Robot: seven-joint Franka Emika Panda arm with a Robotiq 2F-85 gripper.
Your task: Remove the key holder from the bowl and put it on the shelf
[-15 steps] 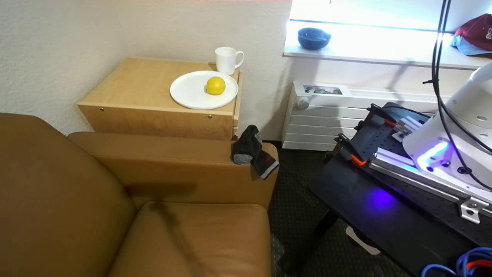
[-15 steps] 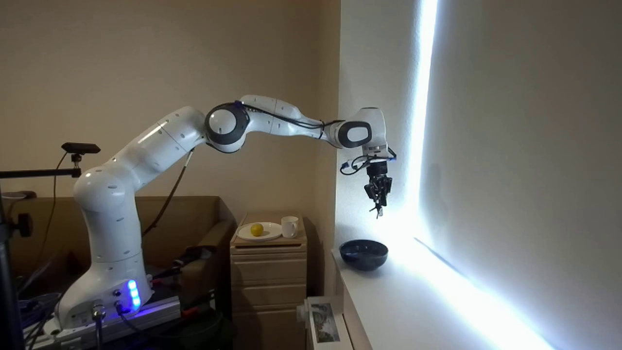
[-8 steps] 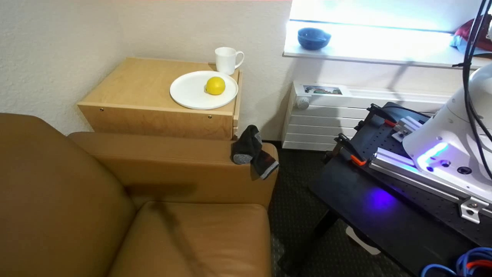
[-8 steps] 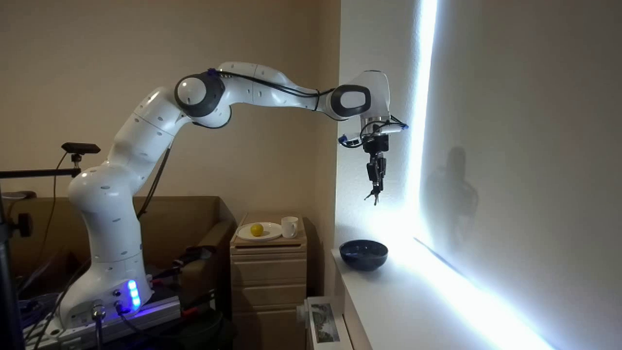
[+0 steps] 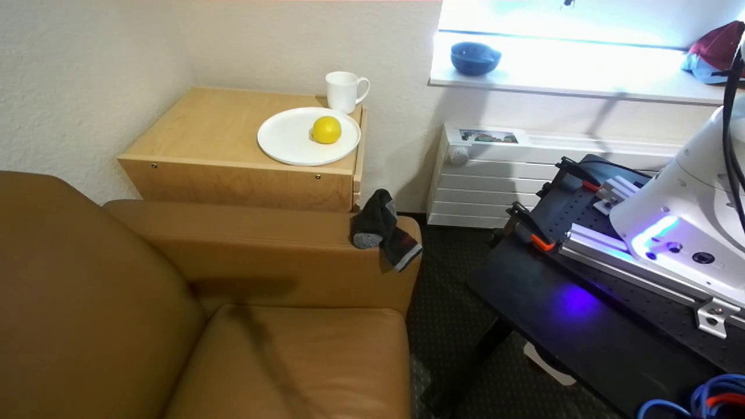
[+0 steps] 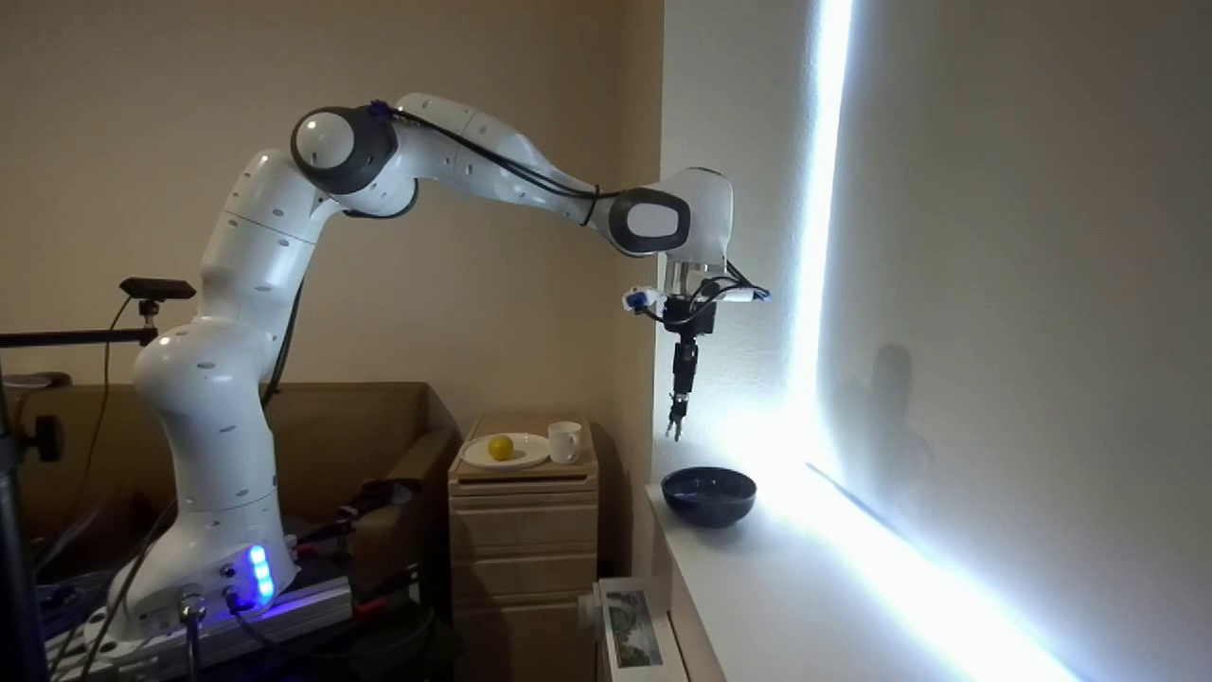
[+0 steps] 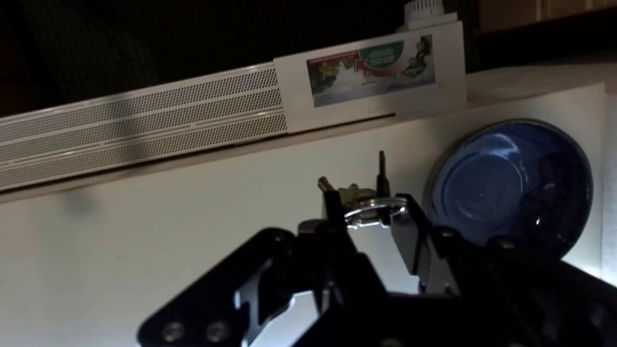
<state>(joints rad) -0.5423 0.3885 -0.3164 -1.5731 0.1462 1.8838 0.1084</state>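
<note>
Gripping silver-ringed metal key holder (image 7: 370, 205), jaws clamped from both sides, glossy round blue bowl (image 7: 506, 183) just to its right in wrist view, apart, long flat white shelf (image 7: 193, 231) below, not touching it, so likely lower straight down, then release.

Arm (image 6: 251, 246) is up in a big arch, elbow (image 6: 327, 140) high, forearm (image 6: 483, 156) sloping down to the wrist (image 6: 703, 213). Gripper (image 6: 674, 432) points pretty much straight down, fingers (image 7: 336, 217) a bit apart but clamped on the key holder (image 7: 354, 194). Base (image 6: 180, 559) (blue lights (image 6: 260, 571) on, btw) shows in both exterior views.
</note>
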